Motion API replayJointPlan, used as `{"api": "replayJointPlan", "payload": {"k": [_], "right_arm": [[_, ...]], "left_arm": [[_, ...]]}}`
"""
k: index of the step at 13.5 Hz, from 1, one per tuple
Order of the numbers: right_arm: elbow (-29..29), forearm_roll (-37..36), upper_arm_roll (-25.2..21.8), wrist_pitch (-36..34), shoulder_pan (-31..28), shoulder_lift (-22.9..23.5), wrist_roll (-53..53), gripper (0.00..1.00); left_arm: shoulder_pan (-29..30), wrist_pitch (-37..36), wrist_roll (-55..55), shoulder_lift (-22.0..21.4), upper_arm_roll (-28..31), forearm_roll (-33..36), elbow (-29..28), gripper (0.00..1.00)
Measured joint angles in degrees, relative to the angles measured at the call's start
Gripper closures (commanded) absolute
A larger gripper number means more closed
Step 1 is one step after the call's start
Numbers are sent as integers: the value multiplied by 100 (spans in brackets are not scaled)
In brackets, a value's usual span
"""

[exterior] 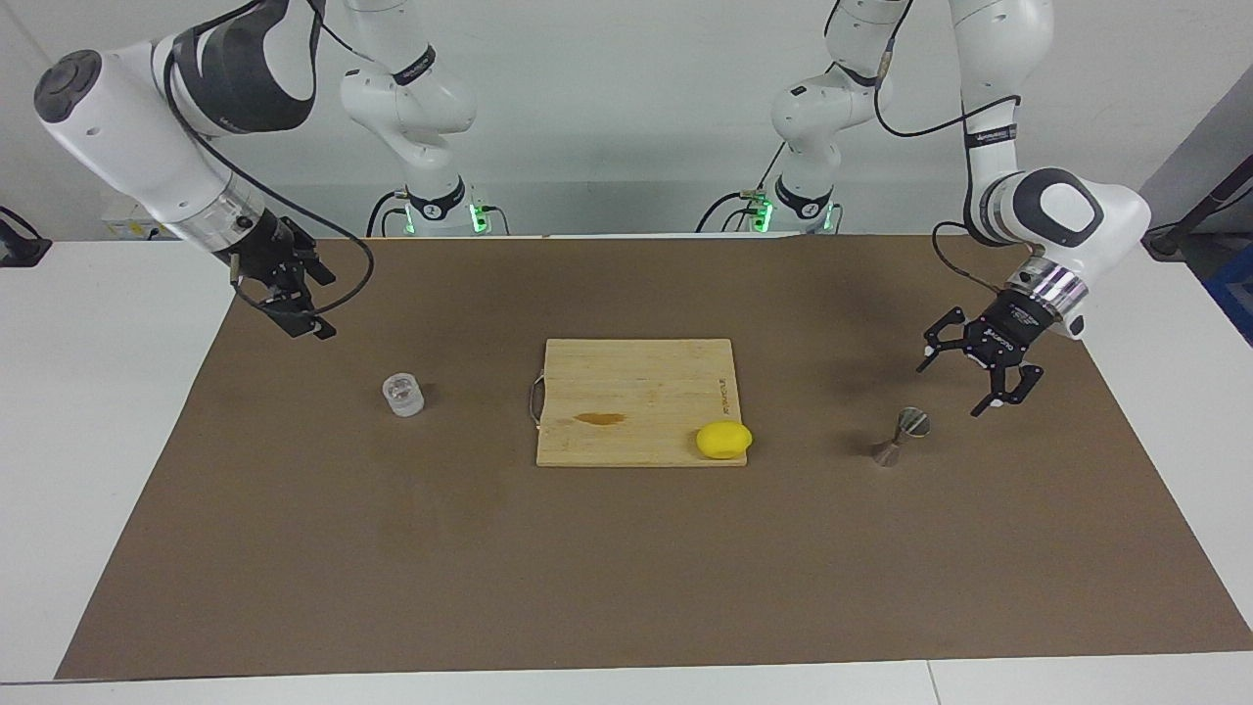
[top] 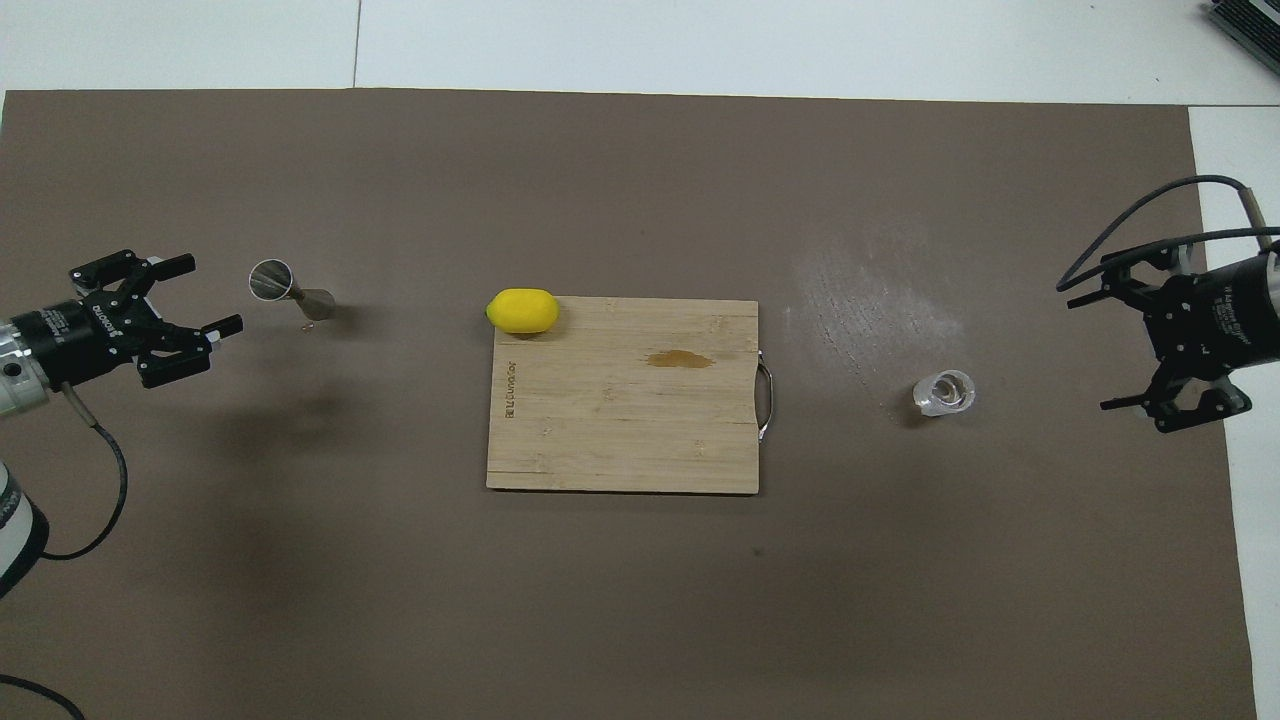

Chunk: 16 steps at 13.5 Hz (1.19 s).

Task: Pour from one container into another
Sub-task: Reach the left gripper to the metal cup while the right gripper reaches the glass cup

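The glass cup (exterior: pixel 403 394) and jigger (exterior: pixel 902 436) are seen flanking the cutting board (exterior: pixel 636 401); the left claw (exterior: pixel 974 385), spread wide and empty, is held near the jigger, and the right claw (exterior: pixel 294 311), also parted and empty, near the cup.

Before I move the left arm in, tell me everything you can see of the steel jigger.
The jigger is small, grey and metallic-looking: two cones joined at a narrow waist. It stands upright on the brown mat, open mouth up, toward the left arm's end of the table, level with the lemon on the cutting board. Nothing grips it; the left gripper, fingers open, hangs just beside it.
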Motion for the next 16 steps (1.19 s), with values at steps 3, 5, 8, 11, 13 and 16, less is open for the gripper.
{"api": "replayJointPlan", "payload": {"k": [3, 5, 8, 11, 13, 16], "right_arm": [[-321, 602, -9, 98, -393, 210, -18, 0], [-454, 875, -14, 290, -628, 510, -270, 0], [-817, 1195, -16, 714, -826, 756, -834, 0], [-1046, 1422, -16, 1091, -865, 950, -1280, 0], [-1107, 1534, -13, 1311, -865, 1122, -1466, 0], [-1164, 1908, -6, 1503, -865, 1432, -1843, 0]], "left_arm": [[29, -5, 1604, 104, -31, -1038, -475, 0], [29, -4, 1909, 228, -72, -1514, -539, 0], [28, -3, 2235, 372, -121, -2075, -543, 0], [-3, 0, 2704, 490, -190, -2748, -544, 0], [-69, 21, 2953, 517, -236, -3116, -543, 1], [-82, 65, 3214, 547, -315, -3429, -544, 5]]}}
